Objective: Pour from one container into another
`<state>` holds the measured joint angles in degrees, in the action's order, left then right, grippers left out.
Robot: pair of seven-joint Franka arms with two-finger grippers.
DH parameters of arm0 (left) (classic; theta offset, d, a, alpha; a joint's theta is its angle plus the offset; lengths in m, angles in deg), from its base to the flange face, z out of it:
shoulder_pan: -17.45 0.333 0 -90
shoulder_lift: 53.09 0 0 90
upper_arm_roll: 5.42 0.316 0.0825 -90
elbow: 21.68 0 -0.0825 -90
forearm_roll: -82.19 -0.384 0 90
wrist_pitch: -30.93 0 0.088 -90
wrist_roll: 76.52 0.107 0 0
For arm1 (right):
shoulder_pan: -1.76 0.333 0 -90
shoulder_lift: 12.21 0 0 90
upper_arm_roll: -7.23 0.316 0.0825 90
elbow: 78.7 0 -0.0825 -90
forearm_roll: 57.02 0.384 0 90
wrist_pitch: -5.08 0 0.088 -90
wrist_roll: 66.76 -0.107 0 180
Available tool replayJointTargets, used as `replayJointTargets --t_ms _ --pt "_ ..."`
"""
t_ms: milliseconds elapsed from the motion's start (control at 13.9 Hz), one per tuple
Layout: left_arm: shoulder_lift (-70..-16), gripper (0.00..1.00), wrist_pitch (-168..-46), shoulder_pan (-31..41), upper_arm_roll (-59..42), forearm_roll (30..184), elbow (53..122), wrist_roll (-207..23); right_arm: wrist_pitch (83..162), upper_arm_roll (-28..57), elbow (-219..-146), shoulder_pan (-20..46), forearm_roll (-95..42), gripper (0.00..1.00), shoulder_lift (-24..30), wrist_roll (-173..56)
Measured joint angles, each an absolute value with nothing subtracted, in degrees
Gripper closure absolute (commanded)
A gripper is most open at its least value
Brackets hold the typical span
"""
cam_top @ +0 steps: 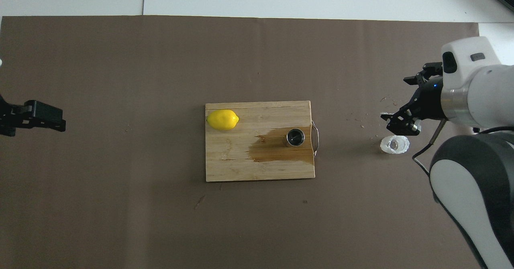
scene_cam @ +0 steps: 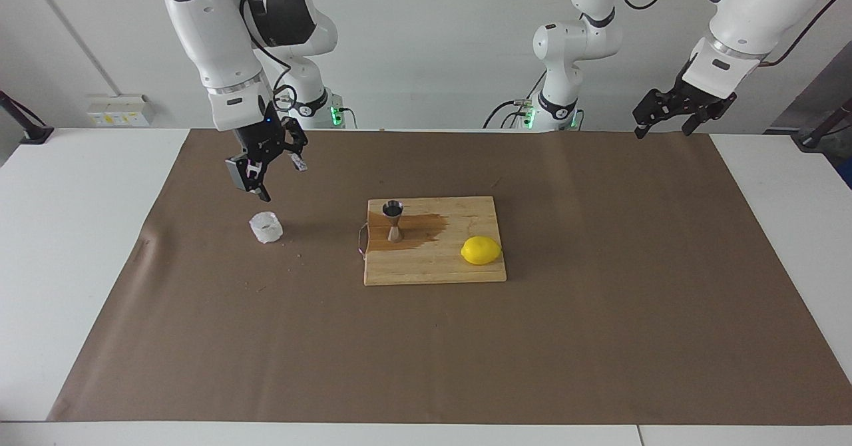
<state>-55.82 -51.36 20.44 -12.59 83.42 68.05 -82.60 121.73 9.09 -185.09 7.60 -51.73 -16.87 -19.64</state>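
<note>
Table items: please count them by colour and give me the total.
Yellow: 1, the oval lemon
Silver: 1, the steel hourglass jigger
Whitish: 1, the crinkled translucent plastic cup
Light brown: 1, the wooden cutting board
Total: 4
</note>
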Motion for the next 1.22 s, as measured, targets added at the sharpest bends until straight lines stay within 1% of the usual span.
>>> replayJointTargets --t_ms 144,360,721,1009,1225 --pt "-55.82 0.0 -51.36 20.44 -12.59 83.42 68.05 -82.6 121.73 8.94 -182.08 7.51 -52.22 0.0 -15.77 -29.55" --pt "-55.82 0.0 -51.34 20.44 -12.59 83.42 68.04 -82.6 121.68 8.32 -180.08 7.33 -52.58 0.0 -15.21 -44.72" --pt "-56.11 0.0 -51.13 20.44 -12.55 83.42 67.99 -82.6 118.11 8.38 -178.17 7.4 -61.2 0.0 -15.14 -74.48" --pt "-56.68 0.0 -50.43 20.44 -12.48 83.42 68.01 -82.6 112.64 7.75 -174.11 6.37 -61.43 0.0 -14.53 -77.54" --pt "-56.84 0.0 -50.33 20.44 -12.45 83.42 68.01 -82.6 107.41 7.62 -169.86 4.82 -61.43 0.0 -12.77 -77.54"
